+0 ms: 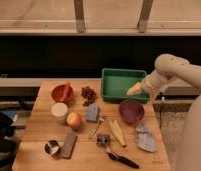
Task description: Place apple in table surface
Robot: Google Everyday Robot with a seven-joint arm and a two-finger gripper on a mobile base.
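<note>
Apple on table surface, left of centre, just right of cup. Grapes behind apple, bowl left of grapes. Bin rear right. Gripper above bin's front right corner, well apart from apple.

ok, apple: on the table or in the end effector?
On the table. The apple rests on the table surface beside the white cup; the end effector, open and empty, is by the green bin's right edge.
</note>
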